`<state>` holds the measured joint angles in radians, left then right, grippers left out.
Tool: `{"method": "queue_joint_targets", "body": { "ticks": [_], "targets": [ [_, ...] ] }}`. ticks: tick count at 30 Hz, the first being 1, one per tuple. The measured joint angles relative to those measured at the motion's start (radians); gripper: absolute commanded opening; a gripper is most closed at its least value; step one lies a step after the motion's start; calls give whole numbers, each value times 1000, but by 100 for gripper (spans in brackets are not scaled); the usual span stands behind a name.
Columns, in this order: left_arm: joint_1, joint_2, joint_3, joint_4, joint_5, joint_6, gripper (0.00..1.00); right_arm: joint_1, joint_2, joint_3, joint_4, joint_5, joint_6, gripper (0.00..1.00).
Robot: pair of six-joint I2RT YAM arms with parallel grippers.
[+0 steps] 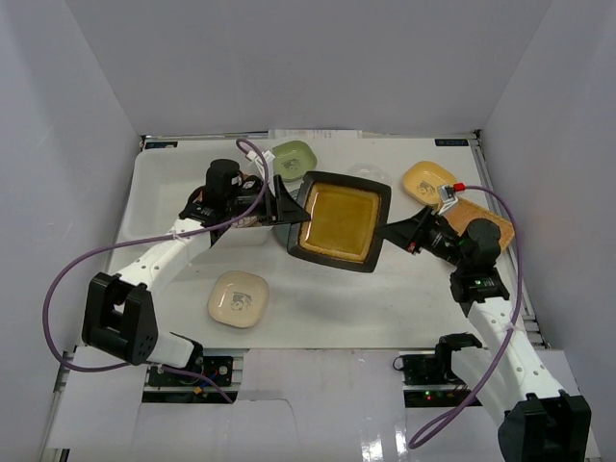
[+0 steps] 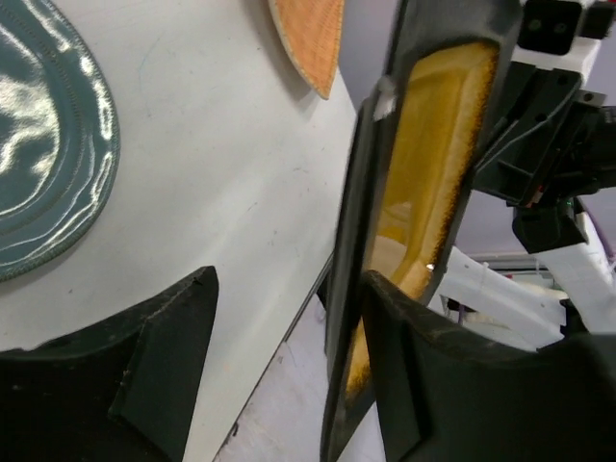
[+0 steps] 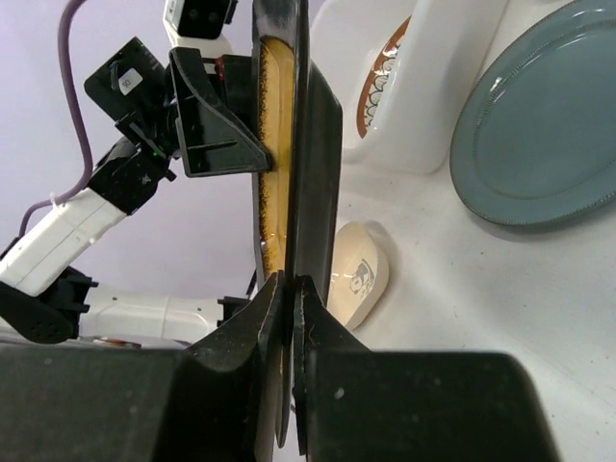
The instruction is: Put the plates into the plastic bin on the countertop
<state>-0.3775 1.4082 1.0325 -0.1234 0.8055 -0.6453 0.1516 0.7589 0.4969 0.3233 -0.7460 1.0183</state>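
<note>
The right jaws are clamped on one rim of the black square plate with a yellow glazed centre [image 1: 339, 221], which hangs tilted above the white tabletop [image 1: 385, 308] between the two sets of jaws. The left jaws stand apart around its opposite rim, one finger [image 2: 452, 385] just beside the yellow face. A blue-grey round plate [image 2: 38, 144] lies ahead of the left jaws
</note>
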Motion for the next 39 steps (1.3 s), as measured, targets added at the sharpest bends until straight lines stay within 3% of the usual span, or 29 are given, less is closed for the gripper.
{"method": "queue_joint_targets", "body": {
  "ticks": [1, 2, 5, 8, 10, 14, 17, 26, 33, 39],
  "targets": [
    [-5, 2, 0, 19, 8, -9, 58, 2, 9, 0, 13, -3, 4, 8],
    [-7, 3, -1, 38, 23, -17, 26, 4, 21, 0, 29, -9, 12, 8],
    [-18, -5, -14, 77, 40, -40, 0, 18, 58, -2, 52, -8, 21, 8],
    [-11, -35, -29, 100, 51, -68, 0, 19, 102, -5, 69, -6, 26, 9],
    [-8, -50, -42, 109, 39, -78, 0, 23, 120, -5, 105, -10, 34, 19],
    [10, -62, -68, 131, 14, -101, 0, 33, 163, -5, 174, -16, 68, 65],
    [78, -79, -118, 154, 19, -154, 0, 43, 184, -3, 207, -21, 77, 80],
    [565, -137, -132, 264, 9, -339, 0, 48, 217, -1, 232, -10, 43, 81],
    [645, -134, -107, 140, -95, -266, 0, 94, 326, 71, 82, 145, -172, 75],
    [654, -68, -90, 5, -248, -154, 0, 193, 578, 97, 113, 271, -238, 73]
  ]
}}
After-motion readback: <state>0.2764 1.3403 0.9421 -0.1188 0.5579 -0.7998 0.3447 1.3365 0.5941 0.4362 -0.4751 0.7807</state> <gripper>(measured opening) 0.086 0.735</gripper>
